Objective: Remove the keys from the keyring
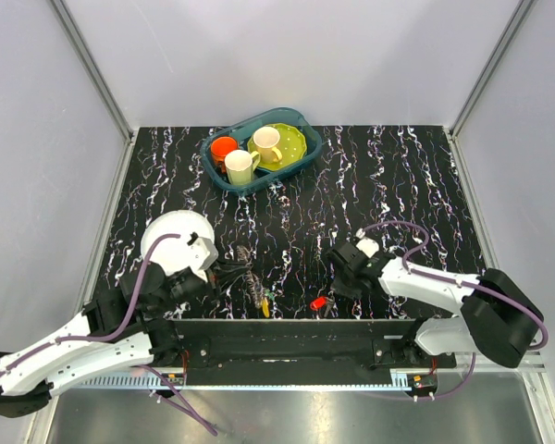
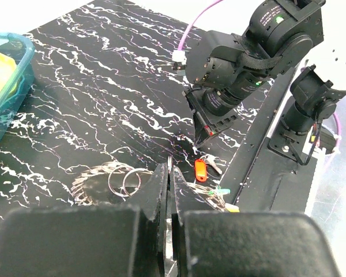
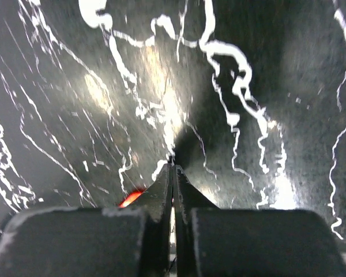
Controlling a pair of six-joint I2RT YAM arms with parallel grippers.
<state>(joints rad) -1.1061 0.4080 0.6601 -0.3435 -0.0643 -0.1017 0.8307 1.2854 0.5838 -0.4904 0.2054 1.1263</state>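
Observation:
The keyring is a bunch of grey metal keys lying near the table's front edge; in the left wrist view it fans out beside two loose ring loops. My left gripper is shut, with a thin metal sliver of the bunch pinched at its tips. A red-headed key lies apart on the table, with a green key and a yellow key close by. My right gripper is shut, its tips down by the table next to the red key.
A teal tray at the back holds a yellow-green plate, two cream mugs and an orange cup. A white plate lies by my left wrist. A black rail runs along the front edge. Grey walls close in both sides.

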